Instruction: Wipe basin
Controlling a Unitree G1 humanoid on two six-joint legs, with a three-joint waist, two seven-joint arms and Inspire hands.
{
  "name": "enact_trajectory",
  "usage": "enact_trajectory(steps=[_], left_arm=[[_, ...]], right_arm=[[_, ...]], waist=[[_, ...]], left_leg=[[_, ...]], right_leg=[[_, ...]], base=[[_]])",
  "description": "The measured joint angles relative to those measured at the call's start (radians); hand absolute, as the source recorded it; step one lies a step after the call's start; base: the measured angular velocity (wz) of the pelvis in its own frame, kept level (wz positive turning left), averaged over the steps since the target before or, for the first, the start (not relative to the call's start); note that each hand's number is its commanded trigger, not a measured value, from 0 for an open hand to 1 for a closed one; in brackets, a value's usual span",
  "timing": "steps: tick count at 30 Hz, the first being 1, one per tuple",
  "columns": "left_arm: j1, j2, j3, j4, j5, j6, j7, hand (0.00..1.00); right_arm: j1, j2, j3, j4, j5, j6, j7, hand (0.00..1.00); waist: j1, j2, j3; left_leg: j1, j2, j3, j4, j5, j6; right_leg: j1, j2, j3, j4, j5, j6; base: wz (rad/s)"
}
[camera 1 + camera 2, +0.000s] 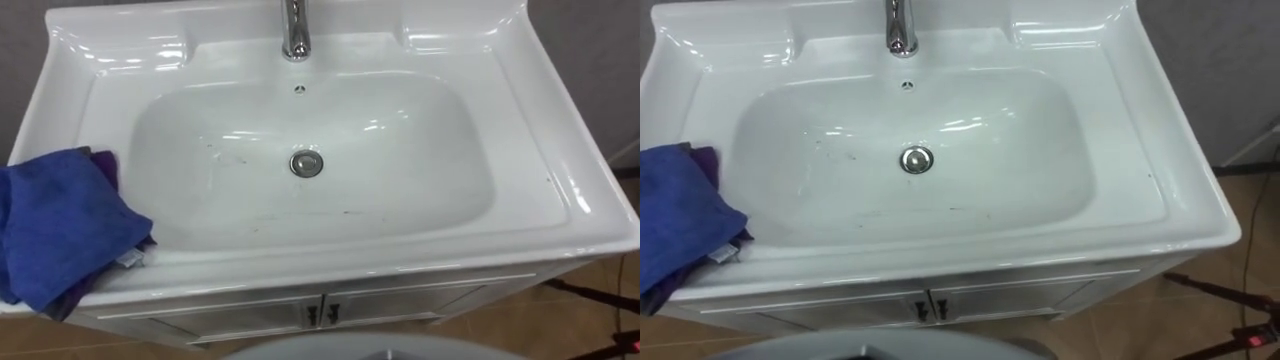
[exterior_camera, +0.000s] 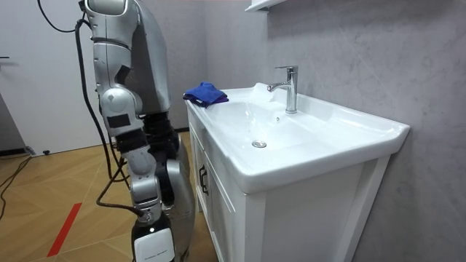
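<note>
Room view, left of frame: torso shell glossy silver-grey, rounded. Arm built from silver segments with black joint blocks between. Right hand [image 2: 151, 244] at bottom edge: dark housing, white tag on back. Black cable runs from upper back, hangs down, trails across floor at lower left. Eye views, bottom centre: pale grey curved shell edge.

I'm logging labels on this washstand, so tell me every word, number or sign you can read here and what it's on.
Nothing here can be read.
Small tag on the blue cloth: too small to read.
Basin, tap, cabinet doors: no print visible.
</note>
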Motion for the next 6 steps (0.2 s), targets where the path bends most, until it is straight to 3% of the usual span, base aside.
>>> enact_trajectory(steps=[6], left_arm=[[0.0, 0.001, -0.012, 0.001, 0.001, 0.007, -0.037, 0.0]], right_arm=[[0.0, 0.002, 0.0, 0.005, 0.001, 0.016, 0.02, 0.0]], waist=[[-0.004, -0.001, -0.0002]], left_leg=[[0.003, 0.0, 0.001, 0.0, 0.0, 0.0]], right_leg=[[0.0, 0.0, 0.0, 0.004, 0.0, 0.0]], base=[[0.0]])
